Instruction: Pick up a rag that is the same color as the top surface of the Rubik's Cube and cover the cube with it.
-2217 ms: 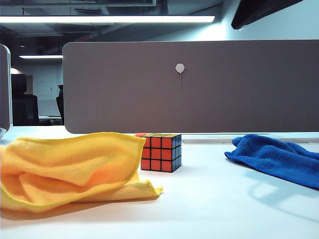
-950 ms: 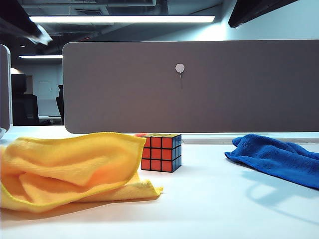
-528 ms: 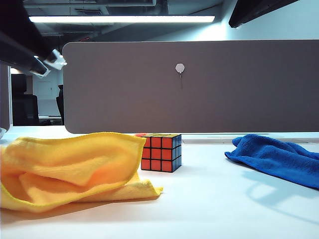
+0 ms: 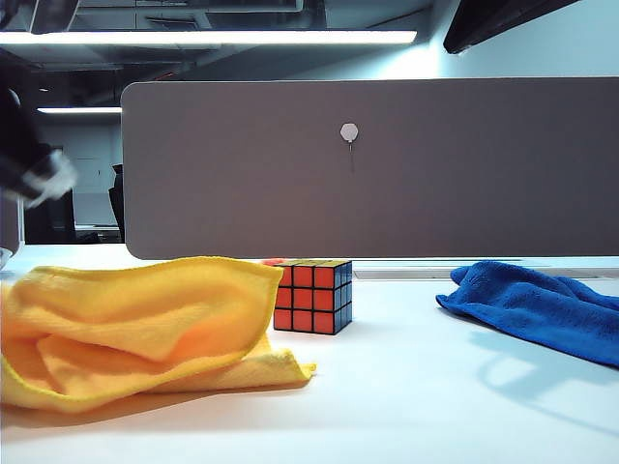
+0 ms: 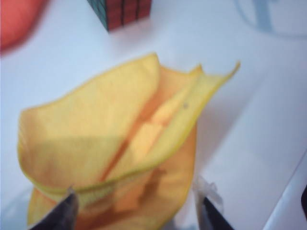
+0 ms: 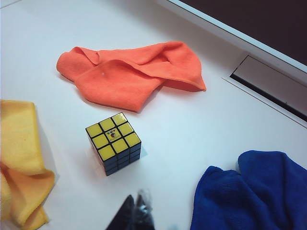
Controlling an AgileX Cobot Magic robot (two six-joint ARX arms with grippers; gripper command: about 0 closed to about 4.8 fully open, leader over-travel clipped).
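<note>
Left gripper (image 5: 139,213) hangs right above the rag (image 5: 120,143), jaws spread wide, nothing in them. The rag lies crumpled on the white surface (image 4: 416,387) just beside the Rubik's Cube (image 6: 113,143), yellow face up. Right gripper (image 6: 135,215) hovers near the cube; its jaws are shut, empty.

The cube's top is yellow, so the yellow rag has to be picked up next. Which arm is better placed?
Left. The left gripper hovers open right over the yellow rag; the right gripper sits nearer the Rubik's Cube and blue cloth.
</note>
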